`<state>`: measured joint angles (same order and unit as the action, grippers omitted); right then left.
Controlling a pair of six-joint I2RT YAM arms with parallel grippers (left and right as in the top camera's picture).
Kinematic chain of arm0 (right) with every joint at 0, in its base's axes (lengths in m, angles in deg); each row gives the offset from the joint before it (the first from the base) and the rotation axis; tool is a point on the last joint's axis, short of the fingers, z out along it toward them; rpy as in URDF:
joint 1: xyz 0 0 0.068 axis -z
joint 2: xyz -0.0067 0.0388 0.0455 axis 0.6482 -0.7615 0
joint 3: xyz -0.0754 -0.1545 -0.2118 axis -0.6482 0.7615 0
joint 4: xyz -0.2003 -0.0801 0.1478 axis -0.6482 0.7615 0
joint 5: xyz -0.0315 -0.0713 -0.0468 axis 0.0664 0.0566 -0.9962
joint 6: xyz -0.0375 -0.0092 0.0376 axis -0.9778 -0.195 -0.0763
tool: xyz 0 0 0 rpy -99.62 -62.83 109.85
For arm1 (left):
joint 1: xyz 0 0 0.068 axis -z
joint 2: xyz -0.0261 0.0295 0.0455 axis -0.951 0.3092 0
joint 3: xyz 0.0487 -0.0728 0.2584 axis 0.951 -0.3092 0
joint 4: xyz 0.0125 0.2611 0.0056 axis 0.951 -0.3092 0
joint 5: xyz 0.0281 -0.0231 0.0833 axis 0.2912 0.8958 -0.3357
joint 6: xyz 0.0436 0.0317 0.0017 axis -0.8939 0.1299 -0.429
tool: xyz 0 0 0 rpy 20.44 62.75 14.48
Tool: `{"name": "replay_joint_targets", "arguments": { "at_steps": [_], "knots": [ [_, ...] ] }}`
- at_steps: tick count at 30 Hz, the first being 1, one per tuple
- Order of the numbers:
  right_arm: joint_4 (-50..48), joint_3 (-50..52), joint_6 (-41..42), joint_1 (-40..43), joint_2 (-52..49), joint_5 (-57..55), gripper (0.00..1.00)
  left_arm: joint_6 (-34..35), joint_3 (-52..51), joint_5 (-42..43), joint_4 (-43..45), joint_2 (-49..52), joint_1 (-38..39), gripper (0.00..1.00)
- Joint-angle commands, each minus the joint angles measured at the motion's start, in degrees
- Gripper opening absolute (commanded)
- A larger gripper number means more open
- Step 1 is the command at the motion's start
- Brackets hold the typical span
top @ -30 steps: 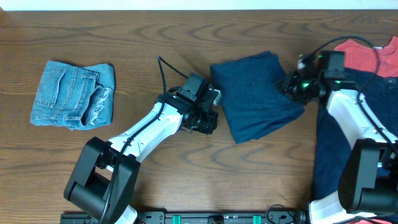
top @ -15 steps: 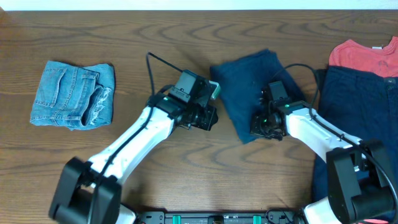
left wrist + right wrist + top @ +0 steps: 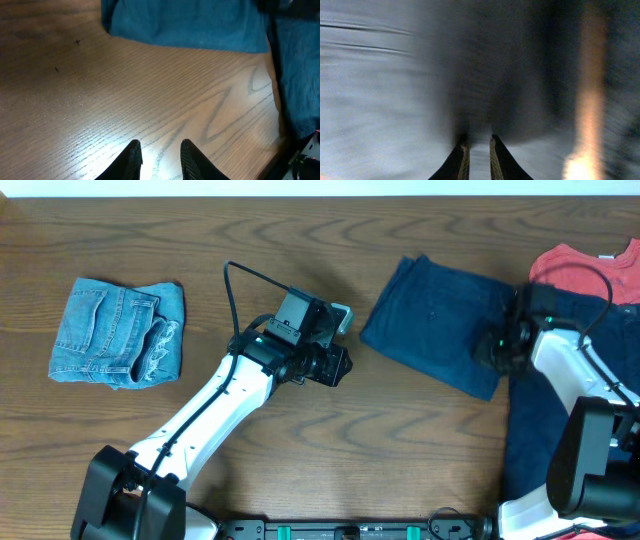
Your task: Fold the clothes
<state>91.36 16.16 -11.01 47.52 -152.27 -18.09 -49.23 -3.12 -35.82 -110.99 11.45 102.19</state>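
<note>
Left gripper: jaws narrowly apart, empty, over the bare brown wooden table near centre. Right gripper: jaws nearly together at the 3 o'clock edge of the folded dark navy cotton shorts, which lie at 2 o'clock; the blur hides whether it grips them. Folded light-blue denim shorts lie at 9 o'clock

Table, clock from centre: denim shorts at 9. Folded shorts at 2. T-shirt beyond them, far 2. Spread garment at 4, T-shirt at its 12.
</note>
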Motion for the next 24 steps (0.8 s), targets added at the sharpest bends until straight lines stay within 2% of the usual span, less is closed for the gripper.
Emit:
{"name": "replay_joint_targets", "arguments": {
  "at_steps": [1,6,14,19,22,24],
  "knots": [
    [0.3,-3.6,-6.6,-1.4,3.0,16.5,0.13,-0.4,1.2,0.3,-0.1,-0.5,-0.3,0.29],
    [-2.4,-3.2,-3.5,-5.7,3.1,16.1,0.13,-0.4,1.2,-0.8,-0.2,-0.5,-0.3,0.29],
    [-10.3,-1.0,3.7,-13.4,-5.0,-4.0,0.16,-0.4,1.2,-0.8,-1.2,-0.6,-0.3,0.29],
    [-10.4,-1.0,3.3,-14.6,-12.0,0.7,0.13,-0.4,1.2,-0.8,-3.9,-0.9,-0.5,0.29],
    [-5.4,-1.0,-0.4,-16.5,-14.0,7.7,0.10,-0.4,1.2,-0.9,-4.7,-1.2,-1.6,0.29],
    [-0.4,-1.0,-3.3,-19.3,-14.6,8.6,0.09,-0.4,1.2,-1.7,-4.9,-1.5,-2.9,0.29]
  ]
}}
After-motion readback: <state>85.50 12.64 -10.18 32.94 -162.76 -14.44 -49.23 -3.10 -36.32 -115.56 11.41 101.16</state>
